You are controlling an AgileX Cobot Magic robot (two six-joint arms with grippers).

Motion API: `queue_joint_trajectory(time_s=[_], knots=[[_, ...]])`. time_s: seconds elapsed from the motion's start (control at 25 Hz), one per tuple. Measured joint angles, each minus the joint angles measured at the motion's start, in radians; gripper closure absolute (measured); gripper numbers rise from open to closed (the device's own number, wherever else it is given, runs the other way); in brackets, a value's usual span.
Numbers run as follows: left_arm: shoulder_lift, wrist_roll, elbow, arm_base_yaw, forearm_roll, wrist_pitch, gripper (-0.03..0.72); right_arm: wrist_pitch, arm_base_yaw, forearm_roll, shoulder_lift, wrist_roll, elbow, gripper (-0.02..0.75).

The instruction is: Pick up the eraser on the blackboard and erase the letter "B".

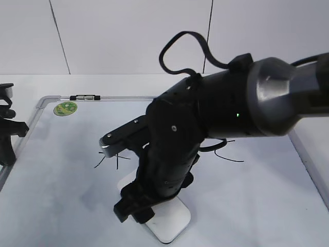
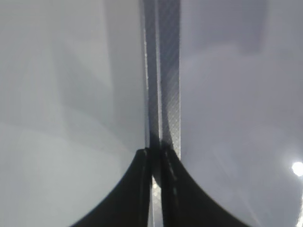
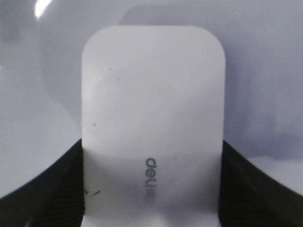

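The white eraser (image 1: 172,218) lies on the blackboard (image 1: 61,180) near its front edge. In the right wrist view the eraser (image 3: 151,94) fills the space between my right gripper's fingers (image 3: 151,156), grey lettering up. My right gripper (image 1: 134,208) is shut on its sides, low on the board. The right arm hides the letter "B"; only stray black strokes (image 1: 110,159) show beside the arm. My left gripper (image 1: 7,141) is shut and empty at the board's left edge, over the silver frame (image 2: 163,71).
A round green sticker (image 1: 65,108) sits in the board's far left corner. A small black-and-silver marker (image 1: 85,96) lies on the far frame. More black strokes (image 1: 226,153) show to the right of the arm. The board's right frame (image 1: 308,164) runs along the right.
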Motion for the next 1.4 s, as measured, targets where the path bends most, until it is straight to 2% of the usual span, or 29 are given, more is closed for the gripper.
queue_joint_trajectory(time_s=[0.16,0.36,0.52,0.68,0.96,1.2,1.4], knots=[[0.0,0.0,0.0,0.0,0.008,0.01,0.675,0.0,0.044,0.006,0.002,-0.001,0.0,0.222],[0.0,0.0,-0.002,0.0,0.012,0.016,0.675,0.002,0.041,0.002,0.002,0.019,0.0,0.222],[0.0,0.0,-0.002,0.0,0.012,0.016,0.675,0.004,0.012,0.01,0.002,0.027,0.0,0.222],[0.0,0.0,-0.002,0.0,0.012,0.012,0.675,0.006,-0.056,0.06,0.002,0.046,-0.002,0.222],[0.0,0.0,-0.002,0.0,0.012,0.012,0.675,0.014,-0.204,-0.024,0.002,0.085,-0.002,0.222],[0.0,0.0,-0.002,0.0,0.012,0.012,0.675,0.016,-0.22,-0.034,0.002,0.091,-0.004,0.222],[0.0,0.0,-0.002,0.0,0.012,0.012,0.675,0.018,-0.185,-0.05,0.002,0.089,-0.004,0.222]])
